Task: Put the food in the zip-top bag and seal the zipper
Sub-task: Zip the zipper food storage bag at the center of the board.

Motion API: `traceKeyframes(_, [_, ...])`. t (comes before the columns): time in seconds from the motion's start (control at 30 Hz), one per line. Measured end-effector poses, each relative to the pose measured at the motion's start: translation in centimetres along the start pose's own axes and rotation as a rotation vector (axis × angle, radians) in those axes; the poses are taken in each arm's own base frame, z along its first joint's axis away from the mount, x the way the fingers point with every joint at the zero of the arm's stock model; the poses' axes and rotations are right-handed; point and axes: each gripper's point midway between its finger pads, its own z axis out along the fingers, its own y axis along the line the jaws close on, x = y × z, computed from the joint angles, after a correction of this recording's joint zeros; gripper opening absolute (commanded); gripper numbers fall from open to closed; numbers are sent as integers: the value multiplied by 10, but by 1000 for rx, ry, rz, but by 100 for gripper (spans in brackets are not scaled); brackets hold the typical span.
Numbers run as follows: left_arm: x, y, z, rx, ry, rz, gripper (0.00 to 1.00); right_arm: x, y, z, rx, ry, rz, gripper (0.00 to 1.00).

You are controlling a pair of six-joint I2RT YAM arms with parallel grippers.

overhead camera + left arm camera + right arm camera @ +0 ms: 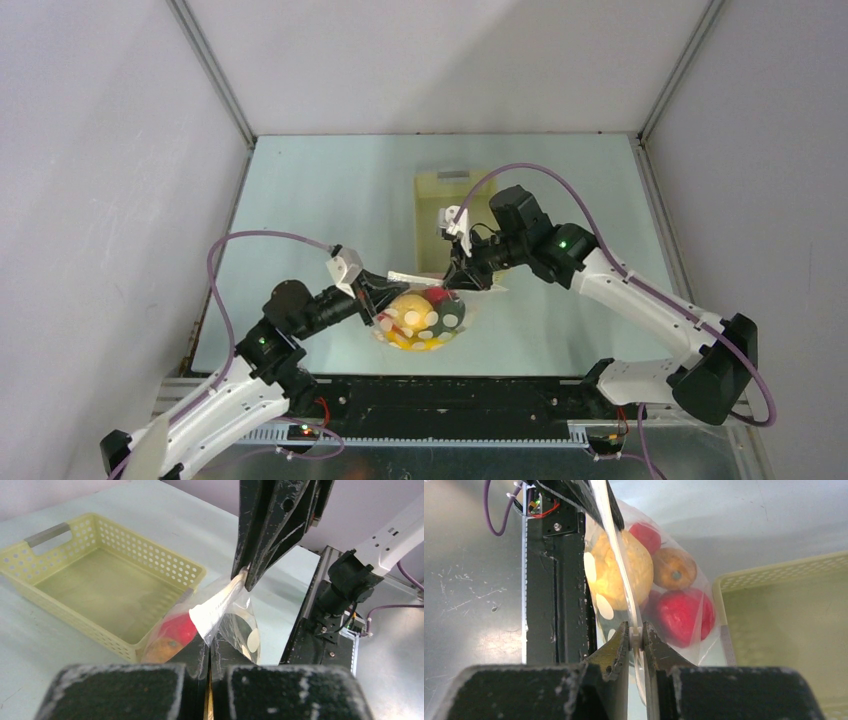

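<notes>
Sealing looks to me like the step in hand: the zip-top bag [425, 322] is held just below the middle of the top view with the food [679, 615] already inside. Both pincers are clenched on the zipper [216, 606], the left gripper [209, 655] at lower centre of its own view and the right gripper [637, 635] partway along the strip. I'd hold the strip taut and run one pincer along it with even pressure, steering clear of the yellow basket [422, 215] just above the bag.
</notes>
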Motion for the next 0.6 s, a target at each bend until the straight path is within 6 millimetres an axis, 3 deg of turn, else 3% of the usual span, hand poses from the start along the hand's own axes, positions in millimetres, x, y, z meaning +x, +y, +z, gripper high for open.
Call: traceKeyframes(0.6, [-11,31,-15,-207,-60,-23,0,40,-14,-23,155,17,128,0])
